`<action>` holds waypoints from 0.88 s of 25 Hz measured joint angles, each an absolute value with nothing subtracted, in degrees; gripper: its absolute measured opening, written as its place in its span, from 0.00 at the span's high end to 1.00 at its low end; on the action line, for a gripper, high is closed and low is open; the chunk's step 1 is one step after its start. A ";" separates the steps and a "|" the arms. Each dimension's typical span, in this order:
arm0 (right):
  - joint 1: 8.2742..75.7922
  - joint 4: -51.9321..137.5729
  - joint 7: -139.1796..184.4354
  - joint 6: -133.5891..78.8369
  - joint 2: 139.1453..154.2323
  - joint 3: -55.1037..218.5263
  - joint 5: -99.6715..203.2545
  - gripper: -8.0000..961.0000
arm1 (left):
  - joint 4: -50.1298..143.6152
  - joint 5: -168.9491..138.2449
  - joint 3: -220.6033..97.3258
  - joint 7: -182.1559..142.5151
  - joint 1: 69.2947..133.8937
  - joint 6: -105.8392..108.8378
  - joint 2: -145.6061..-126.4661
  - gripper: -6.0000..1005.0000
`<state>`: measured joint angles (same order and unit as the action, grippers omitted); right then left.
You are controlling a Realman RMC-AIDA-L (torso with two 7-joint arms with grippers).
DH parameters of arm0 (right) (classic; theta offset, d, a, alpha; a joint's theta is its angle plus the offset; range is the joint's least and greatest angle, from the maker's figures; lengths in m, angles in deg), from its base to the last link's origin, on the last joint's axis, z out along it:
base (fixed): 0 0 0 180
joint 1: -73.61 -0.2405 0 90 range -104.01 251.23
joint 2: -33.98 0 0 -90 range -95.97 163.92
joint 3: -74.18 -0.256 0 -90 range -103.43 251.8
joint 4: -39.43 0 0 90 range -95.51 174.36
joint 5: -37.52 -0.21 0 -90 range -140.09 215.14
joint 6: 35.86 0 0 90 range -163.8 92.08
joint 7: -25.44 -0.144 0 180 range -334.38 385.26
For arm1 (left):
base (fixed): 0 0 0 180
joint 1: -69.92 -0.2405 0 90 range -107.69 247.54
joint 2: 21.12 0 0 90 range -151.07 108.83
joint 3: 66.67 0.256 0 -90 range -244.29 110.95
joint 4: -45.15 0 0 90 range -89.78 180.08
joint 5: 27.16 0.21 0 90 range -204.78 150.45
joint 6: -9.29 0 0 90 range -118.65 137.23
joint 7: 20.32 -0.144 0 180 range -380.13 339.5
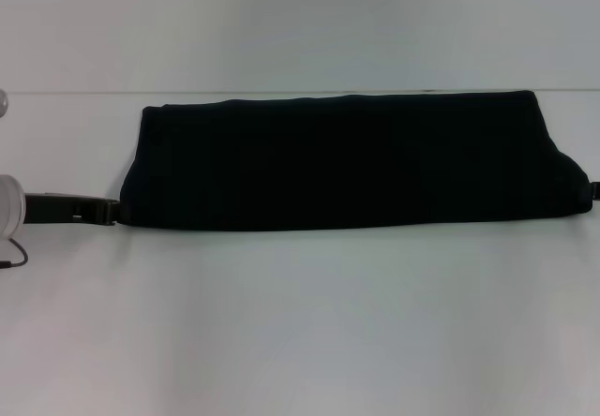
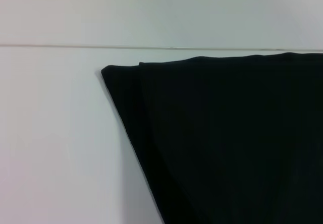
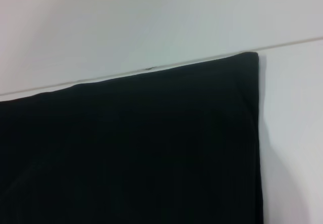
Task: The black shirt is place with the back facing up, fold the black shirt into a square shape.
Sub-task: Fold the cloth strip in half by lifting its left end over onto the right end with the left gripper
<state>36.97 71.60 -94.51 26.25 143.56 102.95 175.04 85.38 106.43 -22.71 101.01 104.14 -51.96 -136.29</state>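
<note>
Black shirt (image 1: pixel 347 158) (folded band), left claw (image 1: pixel 111 212) at its corner

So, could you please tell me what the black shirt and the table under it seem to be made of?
The black shirt looks like soft matte knit cloth: it lies in rounded folds with no sheen. The table looks like a smooth, hard white board, perhaps laminate; its surface is flat and faintly glossy.

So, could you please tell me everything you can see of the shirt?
The shirt is plain black soft cloth, folded into a long wide band lying flat on the white table, its far edge near the table's back edge. No print, sleeves or collar show. The left gripper meets its near left corner.
</note>
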 joint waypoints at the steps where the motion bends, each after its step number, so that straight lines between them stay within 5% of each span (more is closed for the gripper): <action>1: 36.85 71.54 -94.50 25.92 143.62 102.96 175.05 0.80 | 85.36 106.43 -22.65 100.99 104.21 -51.96 -136.26 0.99; 3: 36.72 71.41 -94.38 25.65 143.67 102.97 175.06 0.71 | 85.34 106.43 -22.55 100.96 104.30 -51.98 -136.26 0.99; 14: 35.94 69.39 -94.12 20.33 144.89 104.66 175.08 0.64 | 85.15 106.43 -22.46 100.97 104.38 -51.79 -136.25 0.99; 22: 35.09 68.22 -93.95 18.83 145.22 107.06 175.04 0.69 | 85.14 106.43 -22.46 100.82 104.44 -51.57 -136.15 0.99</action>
<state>35.09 68.22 -93.95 18.83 145.22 107.06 175.04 85.14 106.43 -22.46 100.82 104.44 -51.57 -136.15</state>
